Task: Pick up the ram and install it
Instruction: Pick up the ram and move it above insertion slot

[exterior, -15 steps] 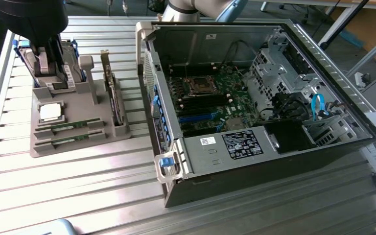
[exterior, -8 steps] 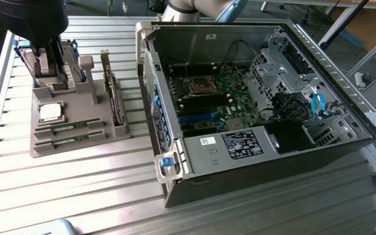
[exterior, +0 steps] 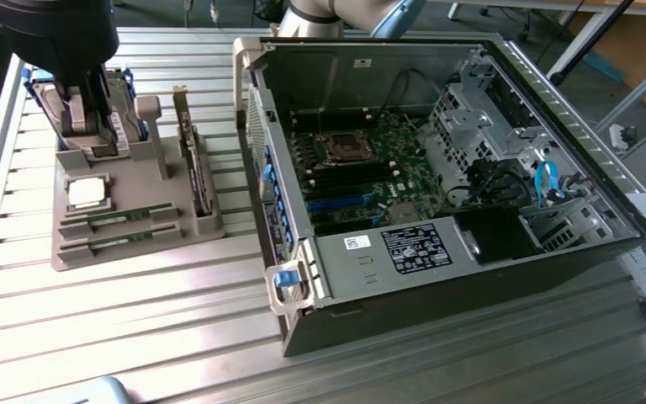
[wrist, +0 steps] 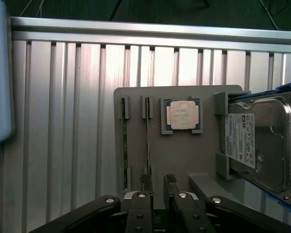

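Two rams stand on edge in slots of the grey parts tray (wrist: 184, 155): one ram (wrist: 148, 138) nearer the silver processor chip (wrist: 183, 115), the other ram (wrist: 124, 141) beside it. In the exterior view both green sticks, ram (exterior: 115, 220) and ram (exterior: 118, 242), lie at the tray's near end. My gripper (wrist: 158, 182) hovers above the tray, open, with nothing between its fingers. One fingertip (wrist: 145, 182) lines up with the nearer ram's end, apart from it. In the exterior view the gripper (exterior: 85, 126) hangs over the tray's far end.
A hard drive (wrist: 259, 145) sits in the tray next to the processor. An upright dark expansion card (exterior: 196, 168) stands on the tray's side toward the open computer case (exterior: 300, 278). Inside the case lies the motherboard (exterior: 379, 181) with its long slots (exterior: 352, 175). A ribbed metal table (exterior: 132, 337) carries everything.
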Robot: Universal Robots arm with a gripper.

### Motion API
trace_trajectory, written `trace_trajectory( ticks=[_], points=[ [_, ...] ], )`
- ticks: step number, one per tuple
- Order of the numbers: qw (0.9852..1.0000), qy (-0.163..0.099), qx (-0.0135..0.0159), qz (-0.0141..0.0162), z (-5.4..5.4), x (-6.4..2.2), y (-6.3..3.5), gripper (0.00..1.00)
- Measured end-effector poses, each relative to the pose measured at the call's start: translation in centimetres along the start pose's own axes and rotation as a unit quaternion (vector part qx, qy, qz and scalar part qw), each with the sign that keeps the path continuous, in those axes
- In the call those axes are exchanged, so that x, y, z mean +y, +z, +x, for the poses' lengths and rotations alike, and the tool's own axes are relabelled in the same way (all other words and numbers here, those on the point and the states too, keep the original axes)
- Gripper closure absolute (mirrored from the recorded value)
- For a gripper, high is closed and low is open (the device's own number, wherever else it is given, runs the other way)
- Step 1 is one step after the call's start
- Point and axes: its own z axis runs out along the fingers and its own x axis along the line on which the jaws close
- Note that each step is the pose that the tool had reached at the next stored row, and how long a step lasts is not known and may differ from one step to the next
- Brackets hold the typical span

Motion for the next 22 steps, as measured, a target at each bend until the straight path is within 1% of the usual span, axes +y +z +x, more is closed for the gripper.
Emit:
trace_trajectory(
  ticks=[3,9,19,22],
  points=[
    [1.0,0.0,-0.0006,0.0,0.0,0.0,0.05,0.76],
    [1.0,0.0,-0.0006,0.0,0.1,0.0,0.05,0.76],
    [1.0,0.0,-0.0006,0.0,0.8,-0.01,0.03,0.76],
    [1.0,0.0,-0.0006,0.0001,1.2,0.01,0.03,0.76]
  ],
)
